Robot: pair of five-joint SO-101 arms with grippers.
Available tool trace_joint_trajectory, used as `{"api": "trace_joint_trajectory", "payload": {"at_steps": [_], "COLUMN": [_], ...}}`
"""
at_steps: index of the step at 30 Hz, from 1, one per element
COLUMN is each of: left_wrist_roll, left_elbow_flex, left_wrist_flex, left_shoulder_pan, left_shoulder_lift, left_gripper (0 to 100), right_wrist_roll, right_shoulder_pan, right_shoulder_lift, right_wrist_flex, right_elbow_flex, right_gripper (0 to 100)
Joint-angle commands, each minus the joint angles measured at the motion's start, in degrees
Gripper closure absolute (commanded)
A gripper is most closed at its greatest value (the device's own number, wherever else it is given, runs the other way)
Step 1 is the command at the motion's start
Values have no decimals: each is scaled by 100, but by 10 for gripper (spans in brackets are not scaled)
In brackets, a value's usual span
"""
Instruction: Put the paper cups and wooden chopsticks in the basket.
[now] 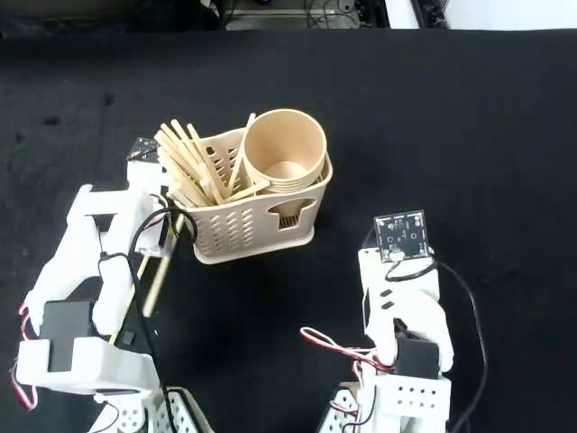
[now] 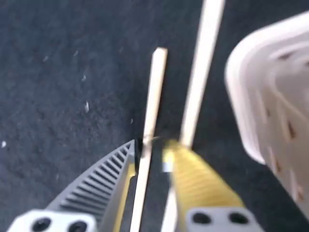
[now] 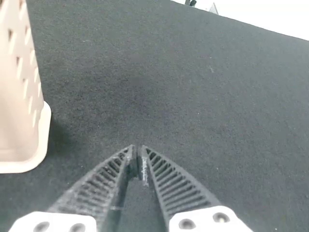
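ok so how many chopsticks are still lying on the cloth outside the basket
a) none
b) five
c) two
c: two chopsticks lie side by side on the black cloth next to the basket, right at the left gripper.

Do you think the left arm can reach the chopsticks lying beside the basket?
Probably yes: the left gripper straddles one chopstick, the other chopstick lies right alongside, and the basket stands apart, to the side.
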Motion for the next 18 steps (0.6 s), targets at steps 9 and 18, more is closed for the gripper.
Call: {"api": "trace_joint_trajectory", "payload": {"at_steps": [9, 18], "left_wrist_roll": [-396, -290], "left_elbow_flex": [-286, -523], "left_wrist_flex": [360, 369], "left_shoulder_pan": [-4, -286], "left_shoulder_lift": [-18, -413], "left_gripper": [963, 971], "right_wrist_roll": [53, 53], "right_shoulder_pan": [-62, -62], "right_shoulder_lift": [-374, -374], "right_wrist_flex": [9, 9], "right_elbow_flex": [-31, -31], "right_gripper": [977, 977]}}
